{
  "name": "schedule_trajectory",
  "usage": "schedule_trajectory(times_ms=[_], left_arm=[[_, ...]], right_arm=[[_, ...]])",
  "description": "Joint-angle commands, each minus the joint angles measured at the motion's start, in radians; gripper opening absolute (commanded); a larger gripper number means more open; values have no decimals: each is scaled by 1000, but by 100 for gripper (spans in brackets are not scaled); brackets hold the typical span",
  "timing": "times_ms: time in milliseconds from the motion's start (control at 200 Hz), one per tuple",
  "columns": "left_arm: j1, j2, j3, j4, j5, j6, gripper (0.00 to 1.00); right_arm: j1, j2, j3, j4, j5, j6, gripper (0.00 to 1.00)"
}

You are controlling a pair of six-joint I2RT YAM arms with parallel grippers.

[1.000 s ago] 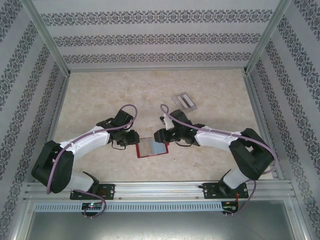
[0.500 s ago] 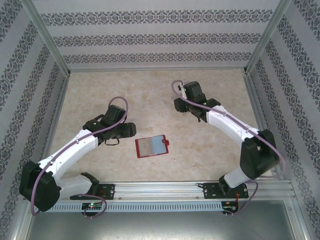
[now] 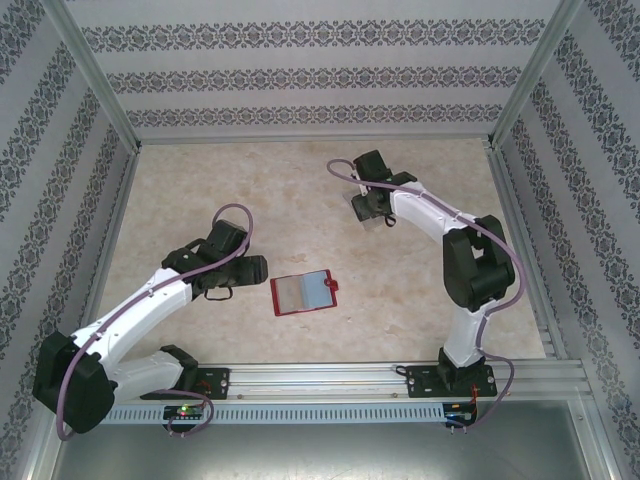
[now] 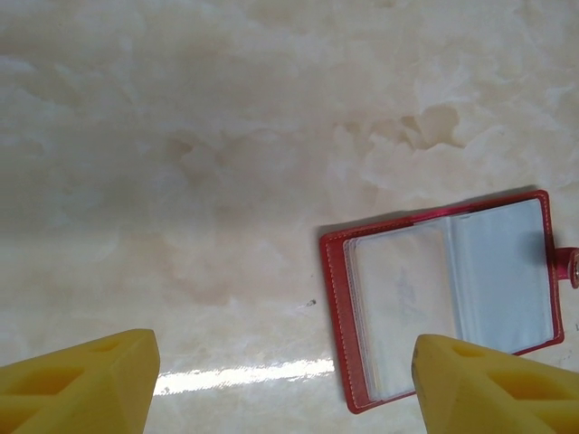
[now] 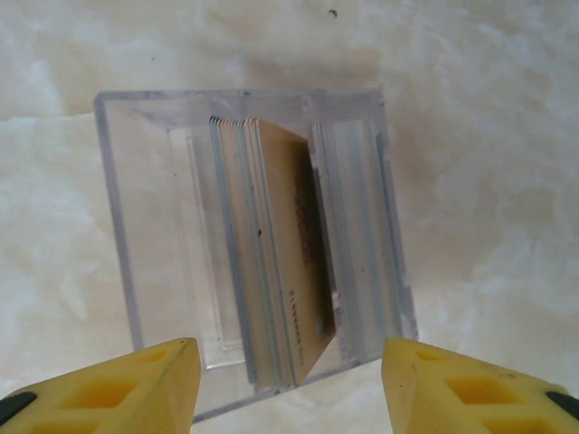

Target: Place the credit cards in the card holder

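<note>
The card holder (image 3: 303, 292) lay open and flat on the table (image 3: 250, 180), at the near middle between the two arms, with its snap tab on the right side. In the left wrist view the card holder (image 4: 448, 298) showed its clear inner pockets, the left one pale and the right one bluish-grey; whether cards were behind them I could not tell.

The credit cards (image 5: 276, 262) stood on edge as a thin stack, leaning to one side, inside a clear tray (image 5: 118, 226). The outer card had a pale tan face. This tray was on the far right part of the table, well apart from the card holder.

The right gripper (image 5: 289, 380) hovered just above the tray, its yellow fingers (image 5: 136, 380) apart and holding nothing. In the top view the right gripper (image 3: 372, 208) was over the tray.

The left gripper (image 4: 280, 384) was just left of the card holder, with its fingers (image 4: 81, 380) wide apart and nothing between them. In the top view the left gripper (image 3: 255, 268) was near the holder's left edge without touching it.
</note>
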Motion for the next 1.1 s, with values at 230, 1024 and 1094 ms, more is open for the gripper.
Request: schedule_trajectory(times_ms=[230,1024,1094], left_arm=[[10,-6,19,-8,-11,11,75],[10,-73,-44,40,26,-20,78],[10,-58,-29,38,42,-16,78]], right_arm=[[-11,103,105,-61,57,-39,58],[-5,95,75,32,429,-98,39],[-5,91,68,37,414,-98,32]])
